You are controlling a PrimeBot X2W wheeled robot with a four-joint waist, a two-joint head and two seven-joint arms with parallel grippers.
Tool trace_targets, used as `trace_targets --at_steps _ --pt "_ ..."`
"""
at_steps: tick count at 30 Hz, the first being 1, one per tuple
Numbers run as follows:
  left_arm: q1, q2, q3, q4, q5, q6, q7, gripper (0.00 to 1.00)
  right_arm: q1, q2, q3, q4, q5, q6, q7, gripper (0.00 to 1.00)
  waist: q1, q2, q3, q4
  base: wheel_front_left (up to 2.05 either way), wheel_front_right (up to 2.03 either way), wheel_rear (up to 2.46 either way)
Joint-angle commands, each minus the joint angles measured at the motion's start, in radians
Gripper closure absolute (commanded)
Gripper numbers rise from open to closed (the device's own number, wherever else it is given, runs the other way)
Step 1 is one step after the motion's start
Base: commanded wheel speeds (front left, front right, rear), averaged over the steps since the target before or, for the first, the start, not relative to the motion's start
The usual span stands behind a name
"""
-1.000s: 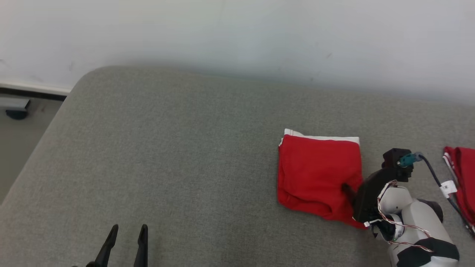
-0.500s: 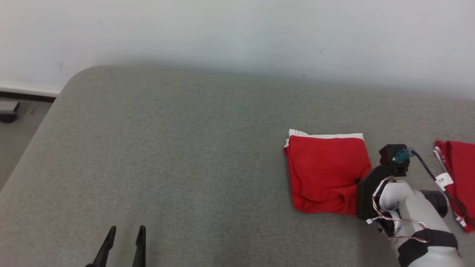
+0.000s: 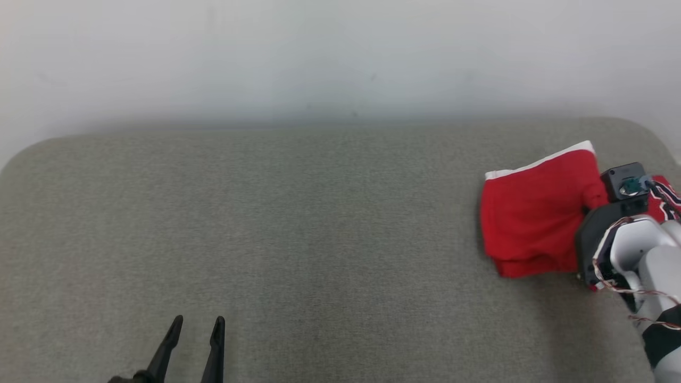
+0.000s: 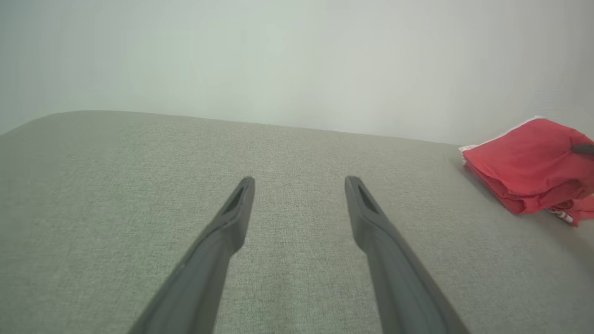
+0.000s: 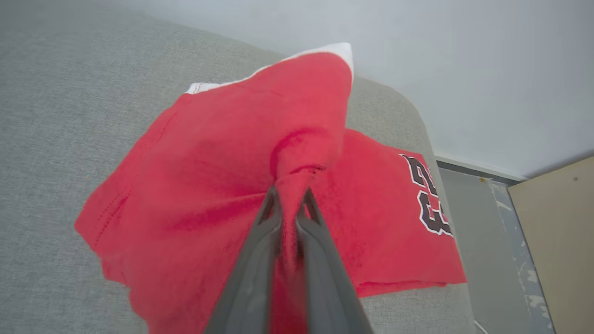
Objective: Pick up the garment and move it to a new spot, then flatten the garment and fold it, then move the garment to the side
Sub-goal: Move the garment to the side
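The garment (image 3: 532, 218) is a folded red piece with a white band along its far edge, lying at the right end of the grey cushioned surface (image 3: 276, 213). My right gripper (image 5: 290, 192) is shut on a pinched ridge of the garment (image 5: 222, 162), which rises into a peak at the fingertips. In the head view my right wrist (image 3: 612, 234) covers the garment's right edge. My left gripper (image 3: 197, 322) stands open low at the front left, over bare cushion, far from the cloth. From the left wrist view the left gripper (image 4: 299, 183) is empty and the garment (image 4: 524, 162) lies far right.
A second red garment with a black-and-white number (image 5: 399, 222) lies partly under the held one, at the cushion's rounded right end (image 3: 657, 141). Beyond that end are floor and a beige board (image 5: 552, 222). A pale wall runs behind the cushion.
The head camera has swung to the right. My right gripper has shut on the garment and pulled it right, up against the second red garment. The left gripper has stayed open.
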Motion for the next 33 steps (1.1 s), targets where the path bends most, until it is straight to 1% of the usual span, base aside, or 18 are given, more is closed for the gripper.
trace_targets --at_steps 1,7,12,14,16,19,20,21,22,26,29,30,31,32,33 --pt "-0.018 0.009 -0.001 -0.003 -0.002 -0.005 0.003 0.00 -0.016 -0.013 0.000 -0.004 -0.004 -0.002 -0.006 1.00 0.0000 -0.0001 0.030 -0.038 0.00 0.00 0.00" --pt "-0.057 0.059 -0.014 -0.026 -0.011 -0.013 0.033 0.00 -0.052 -0.090 0.012 0.012 -0.034 -0.002 -0.031 1.00 0.0000 -0.0001 0.096 -0.055 0.00 0.00 0.00" --pt "-0.082 0.088 -0.024 -0.048 -0.017 -0.014 0.046 0.00 -0.076 -0.135 -0.020 0.052 -0.065 -0.002 -0.051 1.00 0.0000 -0.0001 0.148 -0.055 0.00 0.00 0.00" --pt "-0.091 0.098 -0.029 -0.053 -0.018 -0.015 0.049 0.00 -0.078 -0.138 -0.046 0.065 -0.082 -0.002 -0.058 1.00 0.0000 -0.0001 0.167 -0.053 0.00 0.00 0.00" --pt "-0.109 0.111 -0.041 -0.061 -0.018 -0.018 0.053 0.00 -0.069 -0.133 -0.130 0.091 -0.114 -0.002 -0.099 1.00 0.0000 -0.0001 0.198 -0.044 0.00 0.00 0.00" --pt "-0.121 0.122 -0.044 -0.060 -0.019 -0.019 0.051 0.00 -0.069 -0.126 -0.182 0.102 -0.157 -0.002 -0.146 1.00 0.0000 -0.0001 0.212 -0.039 0.00 0.00 0.00" --pt "-0.122 0.122 -0.046 -0.058 -0.018 -0.019 0.050 0.00 -0.071 -0.121 -0.198 0.101 -0.173 -0.002 -0.170 0.86 0.0000 -0.0001 0.215 -0.037 0.00 0.00 0.00" --pt "-0.124 0.122 -0.048 -0.055 -0.017 -0.019 0.048 0.00 -0.069 -0.115 -0.199 0.101 -0.189 -0.002 -0.191 0.56 0.0000 -0.0001 0.216 -0.036 0.00 0.00 0.00" --pt "-0.127 0.124 -0.047 -0.055 -0.012 -0.016 0.043 0.00 -0.071 -0.109 -0.218 0.106 -0.201 -0.002 -0.202 0.00 0.0000 -0.0001 0.216 -0.035 0.00 0.00 0.00" --pt "-0.136 0.125 -0.052 -0.045 0.009 -0.009 0.023 0.00 -0.060 -0.073 -0.282 0.122 -0.230 -0.002 -0.235 0.00 0.0000 -0.0001 0.195 -0.035 0.00 0.00 0.00" --pt "-0.131 0.120 -0.063 -0.036 0.023 -0.011 0.006 0.00 -0.041 -0.026 -0.305 0.096 -0.227 -0.002 -0.272 0.00 0.0000 -0.0001 0.161 -0.040 0.00 0.00 0.00" --pt "-0.131 0.120 -0.063 -0.036 0.023 -0.011 0.006 0.00 -0.041 -0.026 -0.305 0.096 -0.227 -0.002 -0.272 0.00 0.0000 -0.0001 0.161 -0.040 0.00 0.00 0.00" --pt "-0.124 0.113 -0.064 -0.032 0.029 -0.009 -0.003 0.00 -0.023 0.010 -0.309 0.054 -0.204 -0.002 -0.303 0.00 0.0000 -0.0001 0.132 -0.043 0.00 0.00 0.00" --pt "-0.124 0.113 -0.064 -0.032 0.029 -0.009 -0.003 0.00 -0.023 0.010 -0.309 0.054 -0.204 -0.002 -0.303 0.00 0.0000 -0.0001 0.132 -0.043 0.00 0.00 0.00" --pt "-0.119 0.111 -0.061 -0.031 0.032 -0.007 -0.007 0.00 -0.008 0.034 -0.304 0.024 -0.182 -0.002 -0.320 0.00 0.0000 -0.0001 0.115 -0.045 0.00 0.00 0.00"
